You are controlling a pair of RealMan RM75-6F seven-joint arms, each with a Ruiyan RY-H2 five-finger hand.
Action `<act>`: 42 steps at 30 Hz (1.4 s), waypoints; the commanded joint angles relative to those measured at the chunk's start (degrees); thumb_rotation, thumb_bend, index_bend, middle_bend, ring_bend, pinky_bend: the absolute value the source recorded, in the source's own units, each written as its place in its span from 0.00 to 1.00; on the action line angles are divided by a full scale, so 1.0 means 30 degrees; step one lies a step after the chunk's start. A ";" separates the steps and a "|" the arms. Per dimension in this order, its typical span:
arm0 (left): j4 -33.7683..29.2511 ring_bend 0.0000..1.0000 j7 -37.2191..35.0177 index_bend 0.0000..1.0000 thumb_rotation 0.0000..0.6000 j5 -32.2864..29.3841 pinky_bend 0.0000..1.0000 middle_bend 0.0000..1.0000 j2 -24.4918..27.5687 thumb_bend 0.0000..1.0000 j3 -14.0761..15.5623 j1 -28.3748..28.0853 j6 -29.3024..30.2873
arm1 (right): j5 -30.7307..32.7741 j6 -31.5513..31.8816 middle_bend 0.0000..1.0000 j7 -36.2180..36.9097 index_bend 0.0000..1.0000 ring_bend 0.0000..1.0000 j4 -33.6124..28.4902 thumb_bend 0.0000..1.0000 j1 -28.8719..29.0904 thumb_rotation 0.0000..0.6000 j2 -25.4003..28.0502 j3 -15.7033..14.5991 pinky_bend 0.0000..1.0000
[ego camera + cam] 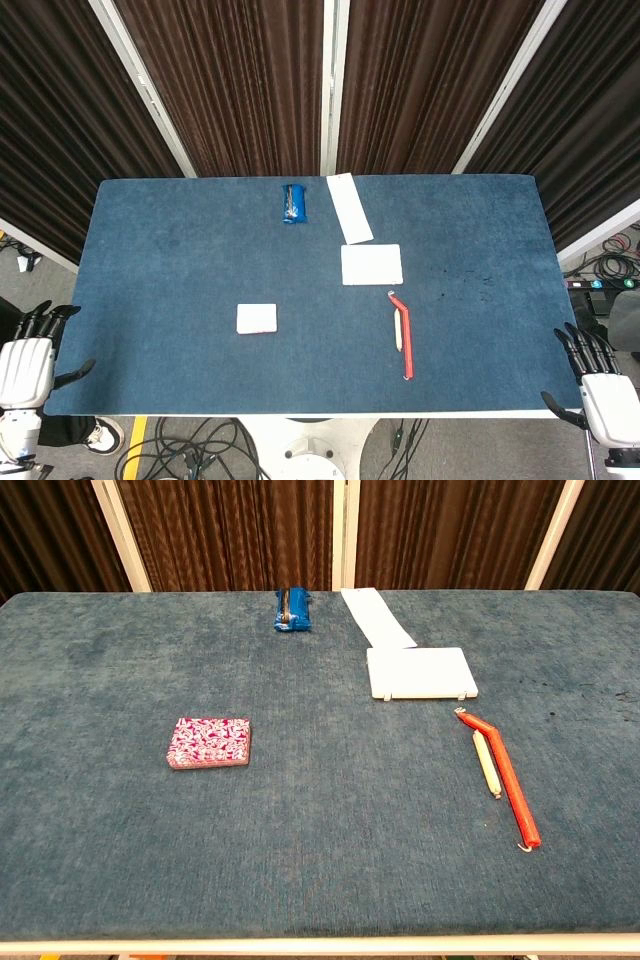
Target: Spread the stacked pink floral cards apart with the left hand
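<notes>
The pink floral cards (209, 742) lie in a neat stack on the blue table, left of centre; in the head view the stack (256, 318) looks pale pink. My left hand (30, 360) hangs off the table's front left corner, fingers apart, holding nothing, far from the stack. My right hand (600, 385) hangs off the front right corner, also with fingers apart and nothing in it. Neither hand shows in the chest view.
A blue packet (292, 610) lies at the back centre. Beside it are a white paper strip (377, 616) and a white flat box (420, 672). A red stick (503, 776) and a cream stick (486, 763) lie at the right. Cables run under the table front.
</notes>
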 commanded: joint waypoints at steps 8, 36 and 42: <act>-0.0956 0.08 0.0269 0.21 1.00 0.0243 0.16 0.20 0.0317 0.10 0.0003 -0.0154 -0.0728 | -0.0142 0.0091 0.00 -0.0208 0.00 0.00 -0.0473 0.12 0.0032 1.00 0.0281 -0.0001 0.00; -0.3438 0.08 0.7027 0.19 1.00 -0.2156 0.16 0.20 -0.4955 0.11 -0.2288 -0.5966 -0.8507 | 0.0244 0.0301 0.00 0.0601 0.00 0.00 0.0286 0.12 -0.0201 1.00 0.0328 0.0054 0.00; -0.1658 0.08 0.7463 0.19 1.00 -0.3161 0.16 0.20 -0.6848 0.11 -0.2848 -0.7235 -0.9496 | 0.0405 0.0055 0.00 0.1163 0.00 0.00 0.0725 0.12 -0.0136 1.00 0.0255 0.0071 0.00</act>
